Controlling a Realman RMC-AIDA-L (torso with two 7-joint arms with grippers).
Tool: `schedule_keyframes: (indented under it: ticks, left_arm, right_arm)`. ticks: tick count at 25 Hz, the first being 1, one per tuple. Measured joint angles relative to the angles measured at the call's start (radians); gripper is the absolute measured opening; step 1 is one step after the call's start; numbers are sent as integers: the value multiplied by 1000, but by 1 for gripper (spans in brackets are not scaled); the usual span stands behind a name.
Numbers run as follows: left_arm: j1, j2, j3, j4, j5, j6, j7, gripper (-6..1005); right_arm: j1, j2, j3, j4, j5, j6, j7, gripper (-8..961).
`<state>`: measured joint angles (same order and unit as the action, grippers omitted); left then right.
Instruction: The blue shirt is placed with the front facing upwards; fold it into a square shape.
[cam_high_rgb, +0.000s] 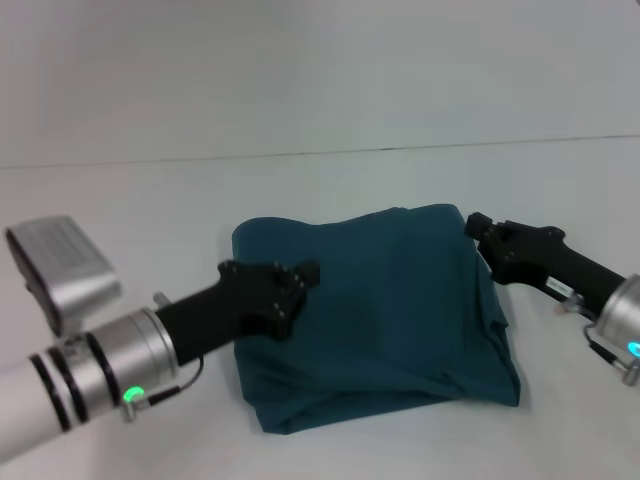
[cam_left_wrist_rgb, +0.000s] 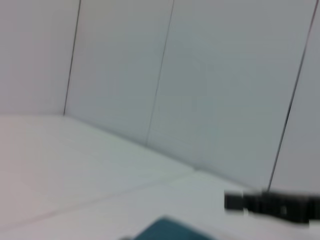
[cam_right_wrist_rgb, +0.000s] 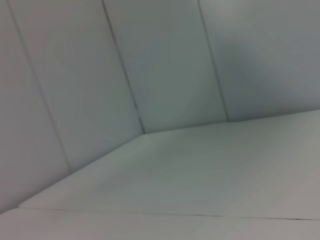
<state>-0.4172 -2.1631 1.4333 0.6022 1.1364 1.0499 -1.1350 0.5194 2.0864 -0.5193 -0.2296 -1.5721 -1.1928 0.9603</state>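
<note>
The blue shirt (cam_high_rgb: 390, 310) lies folded into a rough square in the middle of the white table (cam_high_rgb: 330, 180), plain teal side up, no lettering showing. My left gripper (cam_high_rgb: 292, 288) reaches over the shirt's left edge, resting on or just above the cloth. My right gripper (cam_high_rgb: 480, 228) sits at the shirt's far right corner. A corner of the shirt (cam_left_wrist_rgb: 170, 231) shows in the left wrist view, with the right gripper (cam_left_wrist_rgb: 272, 204) beyond it as a dark blur. The right wrist view shows only table and wall.
The silver-grey box (cam_high_rgb: 60, 265) on my left forearm is its wrist camera housing. White wall panels (cam_left_wrist_rgb: 200, 75) rise behind the table.
</note>
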Motion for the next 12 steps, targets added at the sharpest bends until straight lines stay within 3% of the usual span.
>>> schedule_keyframes:
  ticks: [4,6,12]
  left_arm:
    - [0,15,-78,35,72,104,-53,13]
    - [0,24,-149,147,289,150,-224,16]
    - [26,12,-172,326,518,178,-371,152]
  right_arm:
    - [-64,-11,-85,-162,-63,-127,133,49]
    - [-89,-16,-119,-307,-151,-205,256,50]
    - [-112,-15,-131,-637,-380,-383,496,74]
